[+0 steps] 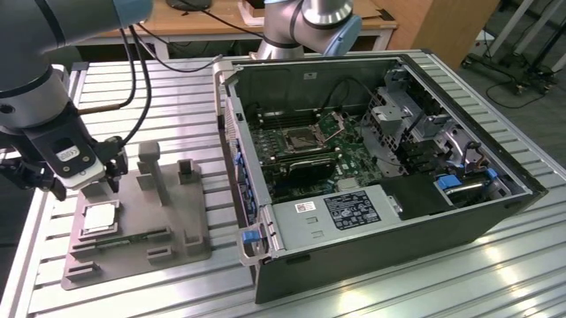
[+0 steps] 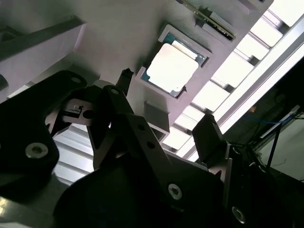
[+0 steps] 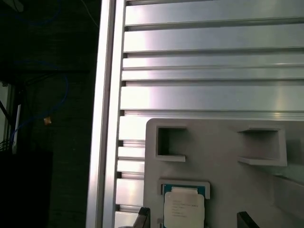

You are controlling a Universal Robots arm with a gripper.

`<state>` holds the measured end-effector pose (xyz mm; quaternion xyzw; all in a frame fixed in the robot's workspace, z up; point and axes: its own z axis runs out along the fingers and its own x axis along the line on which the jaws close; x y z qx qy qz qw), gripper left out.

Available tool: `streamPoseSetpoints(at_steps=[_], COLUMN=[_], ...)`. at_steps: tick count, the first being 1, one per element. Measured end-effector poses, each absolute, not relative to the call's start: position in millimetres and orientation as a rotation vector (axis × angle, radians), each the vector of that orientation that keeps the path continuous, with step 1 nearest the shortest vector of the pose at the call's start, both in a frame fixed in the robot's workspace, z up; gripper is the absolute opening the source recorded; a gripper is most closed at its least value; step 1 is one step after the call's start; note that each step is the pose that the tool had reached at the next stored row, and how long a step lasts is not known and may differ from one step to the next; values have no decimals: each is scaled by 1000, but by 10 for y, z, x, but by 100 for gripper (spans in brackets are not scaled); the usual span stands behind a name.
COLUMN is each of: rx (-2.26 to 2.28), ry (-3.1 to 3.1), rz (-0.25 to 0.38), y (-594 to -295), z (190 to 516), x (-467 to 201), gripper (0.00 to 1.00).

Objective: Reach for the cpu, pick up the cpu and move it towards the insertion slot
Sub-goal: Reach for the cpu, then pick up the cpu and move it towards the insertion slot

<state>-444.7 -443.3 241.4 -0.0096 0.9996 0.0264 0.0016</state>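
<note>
— Comparing the cameras, what does each one give you?

— The exterior view gives me the layout. The cpu (image 1: 99, 217), a small flat square chip with a silvery-grey metal top, lies in a pocket of the grey plastic tray (image 1: 132, 209) at the exterior view's left. The insertion slot (image 1: 303, 138), a square socket with a silvery metal frame and a raised flap, sits on the green board inside the open black computer case (image 1: 380, 245), well apart from the tray. Both wrist views bring the cpu close up, and I can see it seated flat with its blue-green rim showing.

— What is around it, and what stands in the way?

— The tray and the case both rest on the ribbed aluminium counter (image 1: 177, 126). A slim green memory stick (image 1: 132, 238) lies in the tray just beside the cpu. Upright grey tray posts (image 1: 150, 165) rise between the cpu and the case, and the case's near side wall stands between the tray and the socket.

— And the fingers?

— The dark gripper (image 2: 167, 102) hangs over the cpu's end of the tray. Its fingers (image 2: 209, 137) are spread wide. In the first wrist view I see their tips on either side of the cpu. They grip nothing, and they do not touch the tray.
</note>
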Motion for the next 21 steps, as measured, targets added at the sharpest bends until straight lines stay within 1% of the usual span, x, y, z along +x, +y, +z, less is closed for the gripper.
streamPoseSetpoints(at_steps=[15,21], rx=[-27,-25], ry=[3137,3137], rz=[83,83], y=[-4472,-4540], z=[2141,2014], x=[-4505,-4507], gripper=[78,78])
